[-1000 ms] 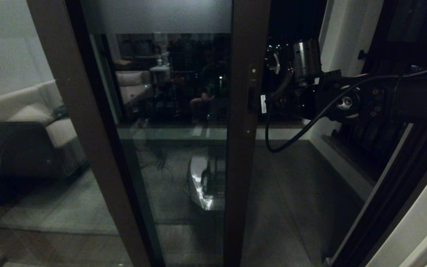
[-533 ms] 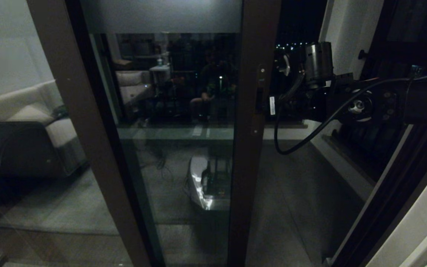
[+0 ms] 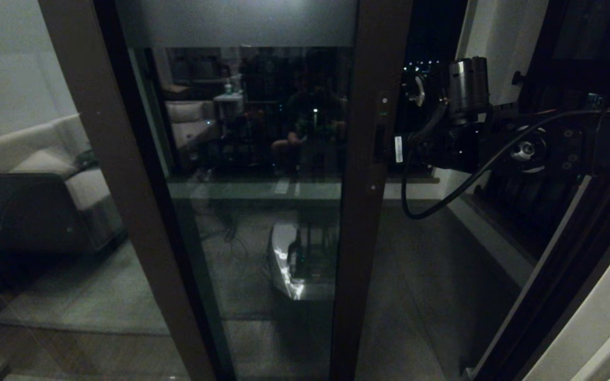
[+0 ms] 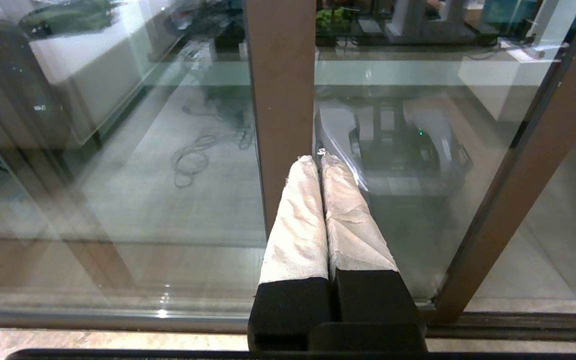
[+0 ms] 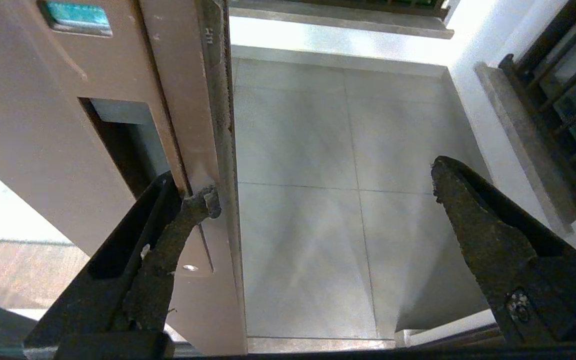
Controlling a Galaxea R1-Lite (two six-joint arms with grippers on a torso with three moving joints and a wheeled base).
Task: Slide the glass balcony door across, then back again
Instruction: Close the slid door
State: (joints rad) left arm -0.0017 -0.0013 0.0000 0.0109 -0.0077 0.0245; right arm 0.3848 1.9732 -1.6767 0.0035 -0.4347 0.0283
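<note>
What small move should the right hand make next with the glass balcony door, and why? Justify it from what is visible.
Probably keep drawing the glass balcony door toward the dark frame on the right. The right hand is open, one finger hooked at the recessed handle, and a gap with bare balcony floor remains beside the door's edge. The left hand is shut, low before the glass.

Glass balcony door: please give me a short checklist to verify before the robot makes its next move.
1. Right gripper open: ok.
2. One finger hooked at the edge stile of the glass balcony door, beside the recessed handle: ok.
3. Other finger free over the balcony floor: ok.
4. Gap remains between stile and door frame: ok.
5. Left gripper shut, parked near the glass: ok.
6. Track free of obstacles: cannot tell.
</note>
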